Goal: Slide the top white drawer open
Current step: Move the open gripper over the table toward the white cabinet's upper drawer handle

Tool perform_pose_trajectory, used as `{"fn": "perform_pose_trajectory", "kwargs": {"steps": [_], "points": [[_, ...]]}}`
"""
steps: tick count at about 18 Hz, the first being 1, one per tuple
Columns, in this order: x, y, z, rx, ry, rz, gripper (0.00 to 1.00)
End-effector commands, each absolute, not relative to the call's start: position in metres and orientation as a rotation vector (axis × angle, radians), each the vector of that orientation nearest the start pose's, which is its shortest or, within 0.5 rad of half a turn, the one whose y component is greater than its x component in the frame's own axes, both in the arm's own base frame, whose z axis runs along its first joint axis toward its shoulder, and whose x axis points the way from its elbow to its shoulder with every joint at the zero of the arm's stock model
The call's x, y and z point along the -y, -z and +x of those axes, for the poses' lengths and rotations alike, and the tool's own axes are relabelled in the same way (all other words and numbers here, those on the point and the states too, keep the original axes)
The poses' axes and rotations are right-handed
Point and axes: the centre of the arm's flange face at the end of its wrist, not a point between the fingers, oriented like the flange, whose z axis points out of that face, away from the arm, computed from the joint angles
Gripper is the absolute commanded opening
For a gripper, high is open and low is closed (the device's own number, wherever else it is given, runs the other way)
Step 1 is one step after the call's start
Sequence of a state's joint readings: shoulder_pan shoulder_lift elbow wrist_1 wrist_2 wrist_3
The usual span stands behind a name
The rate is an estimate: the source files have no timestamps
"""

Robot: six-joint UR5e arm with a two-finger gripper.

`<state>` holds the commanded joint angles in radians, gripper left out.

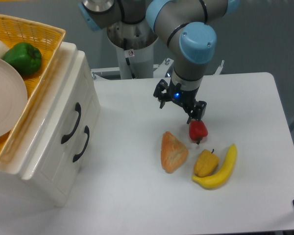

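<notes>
i saw the food, banana (224, 169) and bread (173, 151) among it, lying nearest on the table (137, 196), well clear of the cabinet. my gripper (179, 102) hung above the red pepper (198, 129), fingers spread, holding nothing. the top drawer (63, 112) sat shut at far left, its handle (71, 123) facing the open table, so i judged the reach unobstructed.

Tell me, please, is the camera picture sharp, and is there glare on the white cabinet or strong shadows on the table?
In the camera view, all is sharp, including the gripper; the glossy cabinet top carries soft glare above the top white drawer; the table shows only faint, soft shadows under the food.
</notes>
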<state>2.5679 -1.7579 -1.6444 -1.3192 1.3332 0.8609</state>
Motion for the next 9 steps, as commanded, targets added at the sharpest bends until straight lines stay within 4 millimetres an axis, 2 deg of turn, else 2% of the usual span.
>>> {"fn": "perform_pose_trajectory", "kwargs": {"steps": [5,9], "points": [[-0.448,-0.390,-0.367,0.247,0.255,-2.904,1.00],[-0.468,-0.391,-0.345,0.391,0.282,-2.905,1.00]]}}
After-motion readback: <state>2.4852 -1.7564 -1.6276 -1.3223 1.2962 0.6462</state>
